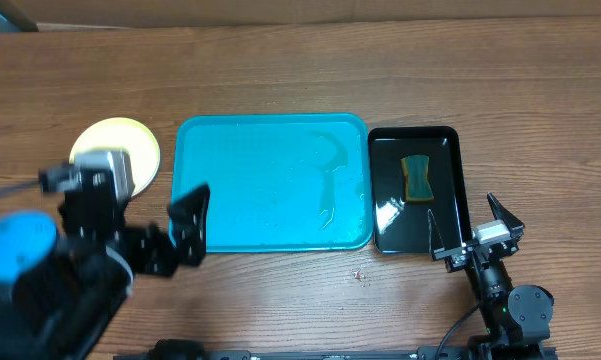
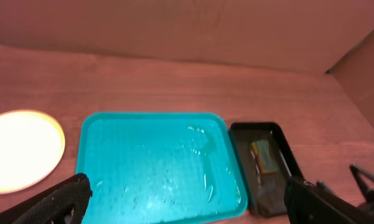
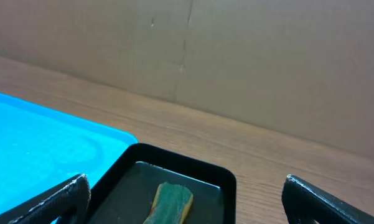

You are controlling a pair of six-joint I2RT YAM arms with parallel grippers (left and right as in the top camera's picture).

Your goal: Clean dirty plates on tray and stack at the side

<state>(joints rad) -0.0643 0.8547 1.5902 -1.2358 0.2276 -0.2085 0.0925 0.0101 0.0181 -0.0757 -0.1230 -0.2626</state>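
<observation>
Stacking seems done: the pale yellow-green round plate sits ahead-left of our wide-open left end effector, beside the bare turquoise rectangular plastic tray (wet streaks only). We'd lift clear gently; right end effector gapes empty too.

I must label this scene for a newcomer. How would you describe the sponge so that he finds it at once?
Start at the large turquoise tray in the middle of the table; a narrower black tray lies directly on its right. The sponge lies inside the black tray, toward the far end. It is the only thing there: a small green-and-yellow block with a pinched waist.
</observation>
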